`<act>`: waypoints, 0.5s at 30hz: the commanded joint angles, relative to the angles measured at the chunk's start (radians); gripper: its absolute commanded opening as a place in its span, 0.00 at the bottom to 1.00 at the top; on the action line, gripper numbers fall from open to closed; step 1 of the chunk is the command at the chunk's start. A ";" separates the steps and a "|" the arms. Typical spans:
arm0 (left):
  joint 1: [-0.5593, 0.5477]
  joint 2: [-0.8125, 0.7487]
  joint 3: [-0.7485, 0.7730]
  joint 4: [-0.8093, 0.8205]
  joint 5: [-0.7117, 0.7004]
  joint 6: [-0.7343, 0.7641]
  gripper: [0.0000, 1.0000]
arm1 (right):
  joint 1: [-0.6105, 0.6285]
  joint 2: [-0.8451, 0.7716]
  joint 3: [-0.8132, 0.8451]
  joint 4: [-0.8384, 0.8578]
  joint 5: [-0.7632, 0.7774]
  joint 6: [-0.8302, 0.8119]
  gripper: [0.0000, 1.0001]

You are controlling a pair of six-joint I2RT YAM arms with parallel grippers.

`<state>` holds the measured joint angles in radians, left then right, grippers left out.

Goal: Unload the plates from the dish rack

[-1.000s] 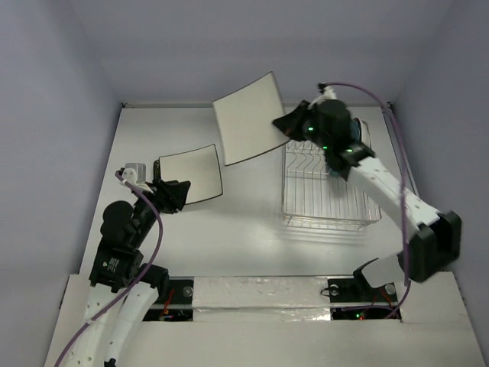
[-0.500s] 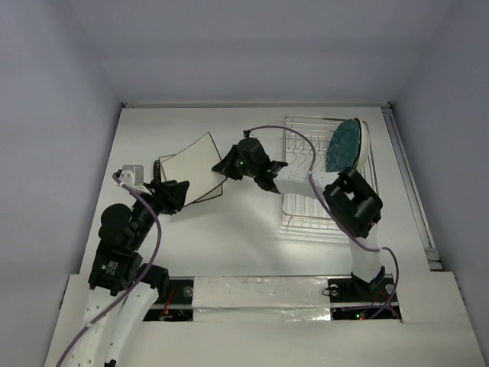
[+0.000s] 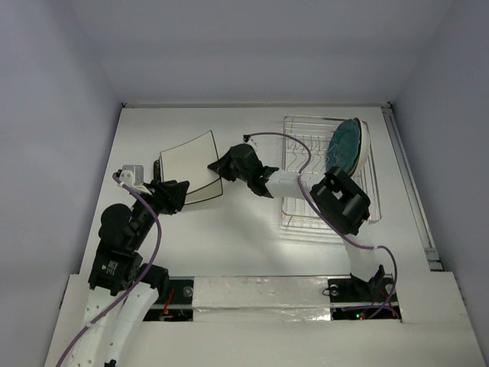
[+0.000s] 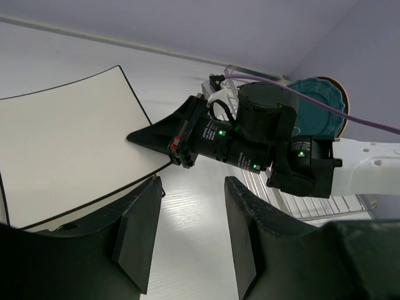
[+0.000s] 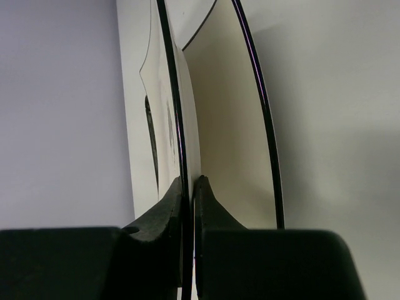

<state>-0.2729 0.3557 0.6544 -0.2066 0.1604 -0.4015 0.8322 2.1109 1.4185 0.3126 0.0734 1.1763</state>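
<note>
My right gripper is shut on the right edge of a square cream-white plate with a dark rim, holding it low and slightly tilted over a second square cream plate lying on the table. In the right wrist view my gripper pinches the held plate's rim, with the lower plate beside it. My left gripper is open and empty just in front of both plates; it shows in its own view. The silver dish rack holds an upright teal plate.
A second round plate stands behind the teal one in the rack. From the left wrist I see the held plate, the right gripper and the teal plate. Walls enclose the table.
My right arm carried the square plate from high beside the rack leftwards and down onto the plate lying on the table. The left arm has not moved.
</note>
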 commanded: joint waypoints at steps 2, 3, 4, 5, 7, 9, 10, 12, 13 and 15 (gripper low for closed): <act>0.006 -0.009 0.001 0.050 0.005 0.003 0.42 | 0.027 -0.019 0.053 0.267 0.016 0.075 0.04; 0.006 -0.011 0.001 0.050 0.005 0.003 0.42 | 0.027 -0.017 0.051 0.261 0.014 0.075 0.07; 0.006 -0.009 0.001 0.050 0.005 0.003 0.42 | 0.027 -0.014 0.051 0.253 0.012 0.068 0.10; 0.006 -0.011 0.001 0.050 0.007 0.003 0.42 | 0.036 -0.014 0.054 0.228 0.008 0.063 0.18; 0.006 -0.012 0.001 0.050 0.007 0.003 0.42 | 0.036 -0.014 0.054 0.198 0.011 0.040 0.29; 0.006 -0.012 0.002 0.050 0.007 0.003 0.42 | 0.047 -0.026 0.054 0.139 0.023 0.011 0.41; 0.006 -0.014 0.001 0.052 0.008 0.003 0.42 | 0.047 -0.029 0.057 0.111 0.029 -0.004 0.47; 0.006 -0.015 0.001 0.049 0.008 0.003 0.42 | 0.047 -0.031 0.103 -0.011 0.040 -0.049 0.59; 0.006 -0.017 0.001 0.050 0.008 0.003 0.42 | 0.056 -0.032 0.117 -0.054 0.049 -0.087 0.63; 0.006 -0.020 0.001 0.050 0.010 0.003 0.42 | 0.056 -0.041 0.138 -0.145 0.074 -0.133 0.71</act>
<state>-0.2729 0.3515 0.6544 -0.2066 0.1608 -0.4015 0.8742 2.1216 1.4605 0.2230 0.0944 1.1332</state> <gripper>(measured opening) 0.419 0.684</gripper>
